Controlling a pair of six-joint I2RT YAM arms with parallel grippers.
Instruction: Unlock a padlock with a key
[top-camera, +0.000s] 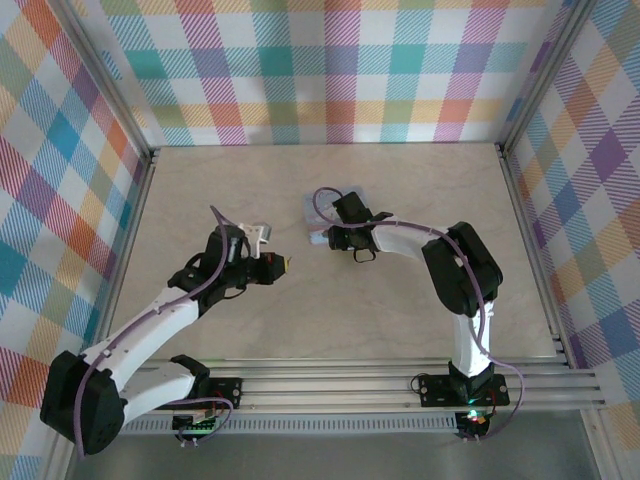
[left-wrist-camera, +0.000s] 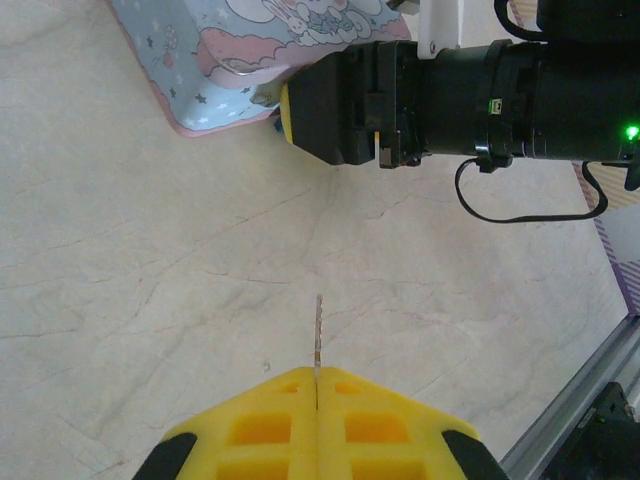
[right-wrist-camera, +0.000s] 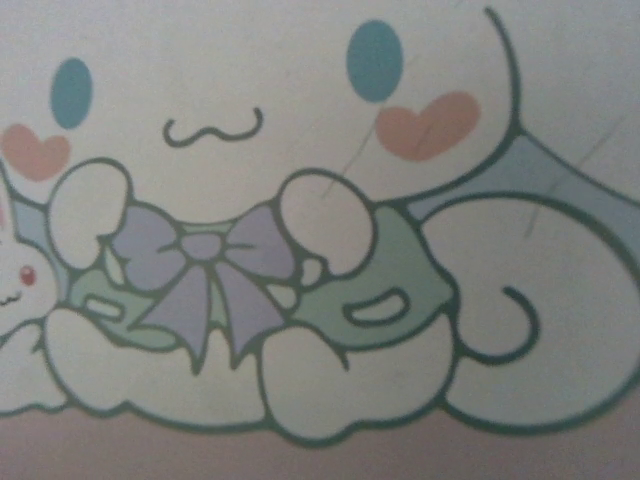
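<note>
Clamps thin silvery key (left-wrist-camera: 318, 330) in closed left gripper (left-wrist-camera: 318, 378), bottom centre. Cannot tell right gripper (left-wrist-camera: 290, 110) opening, top centre, beside pale blue cartoon tin (left-wrist-camera: 200, 70). Risks key pivoting in shallow pinch.

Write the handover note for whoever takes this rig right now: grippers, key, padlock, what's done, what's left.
Left gripper: shut on the key, with the blade pointing out ahead and stopping short of the tin.
Right gripper: tip at the edge of the cartoon tin; can't tell whether it is open or shut.
Padlock: too small to make out, probably at that tin edge.
Done: key is in hand.
Left: bring the key to the padlock, insert it, turn it and free the shackle.
</note>
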